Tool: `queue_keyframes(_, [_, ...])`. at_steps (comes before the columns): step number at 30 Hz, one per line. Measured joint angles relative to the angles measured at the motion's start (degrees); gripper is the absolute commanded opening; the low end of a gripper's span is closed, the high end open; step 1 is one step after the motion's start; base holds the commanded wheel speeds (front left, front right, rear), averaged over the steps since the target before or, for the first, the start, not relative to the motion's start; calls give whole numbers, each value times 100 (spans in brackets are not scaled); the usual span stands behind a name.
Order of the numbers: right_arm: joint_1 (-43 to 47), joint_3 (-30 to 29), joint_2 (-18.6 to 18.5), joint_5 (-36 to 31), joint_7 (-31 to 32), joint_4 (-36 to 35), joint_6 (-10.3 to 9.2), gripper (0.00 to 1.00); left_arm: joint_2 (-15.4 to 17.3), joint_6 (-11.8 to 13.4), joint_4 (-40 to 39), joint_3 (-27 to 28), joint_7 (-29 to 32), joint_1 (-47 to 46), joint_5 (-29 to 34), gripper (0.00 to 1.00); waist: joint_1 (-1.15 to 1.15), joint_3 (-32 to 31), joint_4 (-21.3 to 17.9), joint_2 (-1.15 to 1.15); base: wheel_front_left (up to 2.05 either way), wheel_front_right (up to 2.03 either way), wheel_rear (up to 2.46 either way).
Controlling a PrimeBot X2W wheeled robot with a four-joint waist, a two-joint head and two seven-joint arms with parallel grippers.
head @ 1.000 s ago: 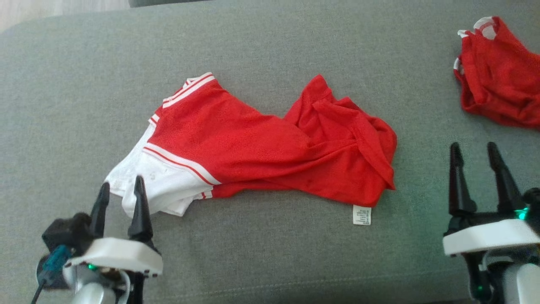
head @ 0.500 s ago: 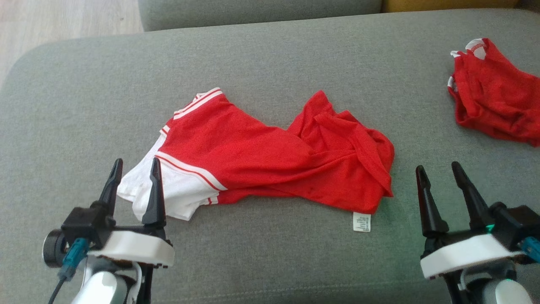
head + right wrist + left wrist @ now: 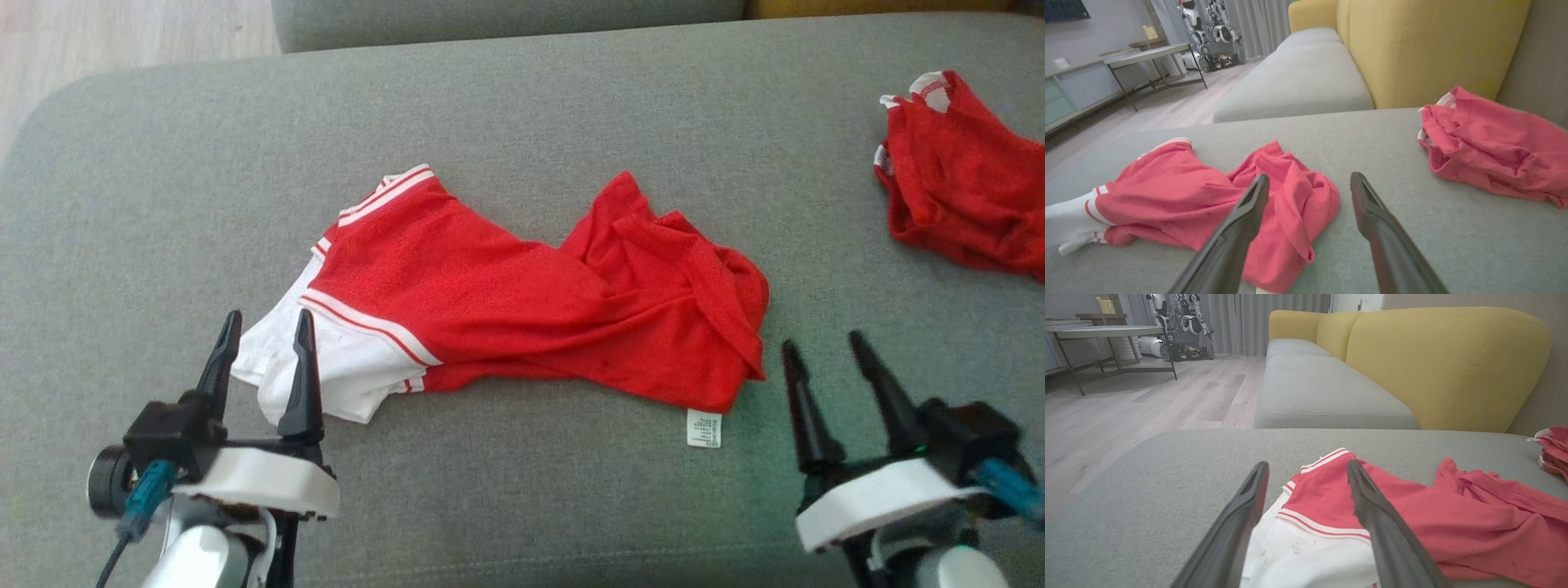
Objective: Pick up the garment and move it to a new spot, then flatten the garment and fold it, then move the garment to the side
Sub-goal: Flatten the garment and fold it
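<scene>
The garment is lying crumpled near the middle of the grey sofa cushion. Its red body is bunching into folds toward the right, and its white sleeve is spreading out at the left end, with striped trim running along the seam. A small white side tag is sticking out from the lower right hem and lying flat on the cushion.

The left hand is hovering at the sleeve end, its two dark fingers standing wide apart and gripping nothing. In the left wrist view the sleeve is showing between them. The right hand is hanging just beside the bunched right end, its fingers likewise spread and empty.

A smaller red garment is lying well apart at the cushion's far right. Beyond the cushion, a yellow backrest is rising and wooden floor is stretching away.
</scene>
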Motion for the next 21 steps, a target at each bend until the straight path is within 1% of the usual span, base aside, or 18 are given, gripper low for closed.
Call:
queue_keyframes(4, [-13,188,-66,-48,121,338,0,100,-52,-9,2,-2,0,-18,10,100,0,104,52,0,0,0,0])
queue_keyframes(6, [-34,249,-144,-57,122,538,0,100,-98,-56,2,-5,0,-59,25,100,0,181,98,0,0,0,0])
queue_keyframes(10, [-271,254,-246,-74,114,1004,0,100,-166,-155,11,-4,0,-264,68,100,0,356,201,0,0,0,0])
queue_keyframes(13, [-481,249,-311,-73,105,1181,0,100,-220,-160,20,-1,0,-366,122,100,0,436,261,0,0,0,0])
queue_keyframes(14, [-576,255,-353,-71,105,1262,0,49,-257,-192,21,8,0,-396,136,100,0,472,287,0,0,0,0])
queue_keyframes(15, [-653,259,-379,-70,107,1340,0,23,-292,-220,24,10,0,-406,163,100,1,505,312,0,0,0,0])
queue_keyframes(16, [-703,259,-388,-63,96,1400,0,0,-320,-242,37,10,0,-407,177,100,1,532,335,0,0,0,0])
queue_keyframes(21, [-749,238,-387,88,-43,1418,0,0,-385,-301,66,154,0,-407,268,100,1,607,387,0,0,0,0])
